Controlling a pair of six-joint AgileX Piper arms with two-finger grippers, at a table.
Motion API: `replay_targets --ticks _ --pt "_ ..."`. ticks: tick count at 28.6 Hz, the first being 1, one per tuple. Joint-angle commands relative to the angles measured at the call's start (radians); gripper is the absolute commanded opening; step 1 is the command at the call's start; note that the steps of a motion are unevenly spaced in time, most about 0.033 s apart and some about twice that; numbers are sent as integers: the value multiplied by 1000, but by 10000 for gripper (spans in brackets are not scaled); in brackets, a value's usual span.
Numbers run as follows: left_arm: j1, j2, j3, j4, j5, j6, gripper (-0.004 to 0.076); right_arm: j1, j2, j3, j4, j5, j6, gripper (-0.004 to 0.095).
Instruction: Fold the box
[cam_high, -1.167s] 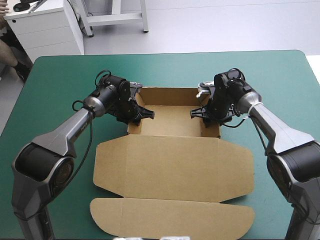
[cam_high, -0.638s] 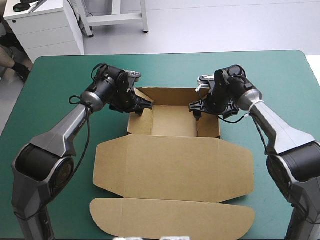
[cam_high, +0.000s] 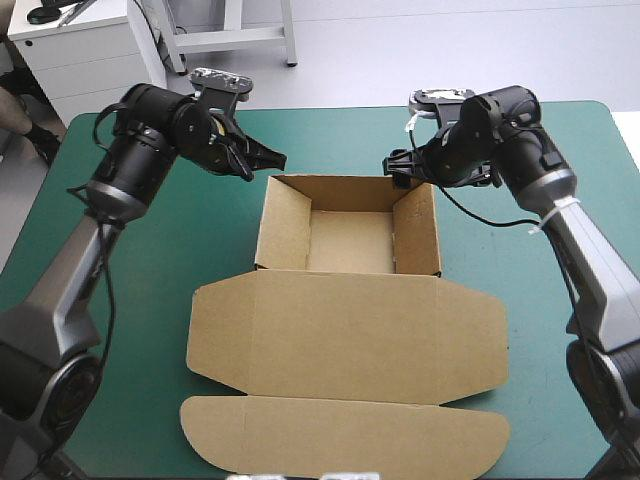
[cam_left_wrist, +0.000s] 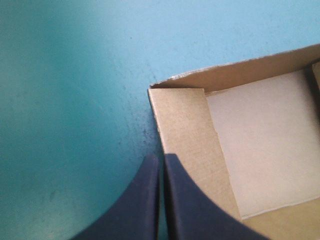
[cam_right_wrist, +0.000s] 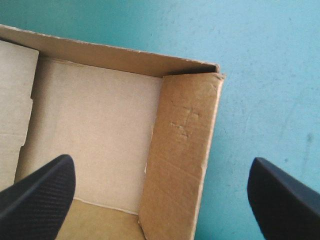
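Left end effector (cam_left_wrist: 161, 167) pinched empty, right end effector (cam_high: 397, 166) wide, over the box (cam_high: 345, 330) corners; walls tucked; clean withdrawal judged next.

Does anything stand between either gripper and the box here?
Nothing visible does. The left gripper, shut, hovers by the far left corner of the box; the right gripper, open, hangs above its far right corner.

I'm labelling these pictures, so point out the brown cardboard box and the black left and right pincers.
Brown cardboard box (cam_high: 345, 335), high view, on its flat lid panel.
Left black pincer (cam_left_wrist: 161, 159), left wrist view, where its shut fingertips meet.
Right black pincer (cam_right_wrist: 160, 162), right wrist view, midway between its open fingertips.
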Motion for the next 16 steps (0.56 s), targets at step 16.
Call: replay_targets --ticks 16 --pt "-5 -776 685 -10 34 41 -9 -3 -34 164 -10 -66 -20 836"
